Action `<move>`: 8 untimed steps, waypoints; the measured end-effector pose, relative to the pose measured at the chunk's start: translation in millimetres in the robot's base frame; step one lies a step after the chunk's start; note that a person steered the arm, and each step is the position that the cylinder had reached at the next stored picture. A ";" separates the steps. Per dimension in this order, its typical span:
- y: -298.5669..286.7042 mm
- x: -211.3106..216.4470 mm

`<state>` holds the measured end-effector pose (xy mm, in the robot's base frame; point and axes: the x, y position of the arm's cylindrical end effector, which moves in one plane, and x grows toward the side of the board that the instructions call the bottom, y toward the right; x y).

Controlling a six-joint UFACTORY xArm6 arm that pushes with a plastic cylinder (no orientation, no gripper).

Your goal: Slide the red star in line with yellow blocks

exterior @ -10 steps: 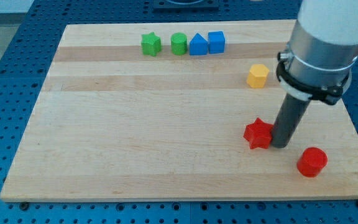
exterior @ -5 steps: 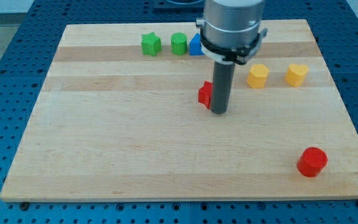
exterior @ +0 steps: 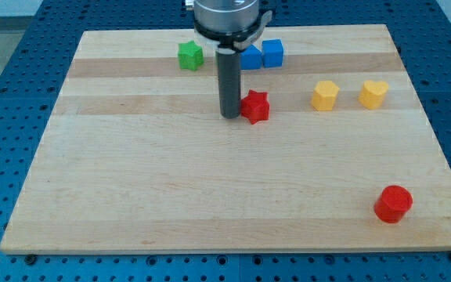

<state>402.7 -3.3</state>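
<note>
Tip (exterior: 231, 117) now left of red star (exterior: 255, 106)

Green block (exterior: 190, 56), blue blocks (exterior: 272, 52), red cylinder (exterior: 393, 204) on board (exterior: 131, 188).

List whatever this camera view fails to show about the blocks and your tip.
- Second green block: hidden behind my rod; only the green star shows.
- Blue block next to the blue cube: left part covered by the rod, shape unclear.
- My tip: whether it touches the red star is unclear.
</note>
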 end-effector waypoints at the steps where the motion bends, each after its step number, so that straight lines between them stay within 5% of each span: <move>1: 7.6 2.7; 3: 13.1 42.7; 8: 24.5 -24.1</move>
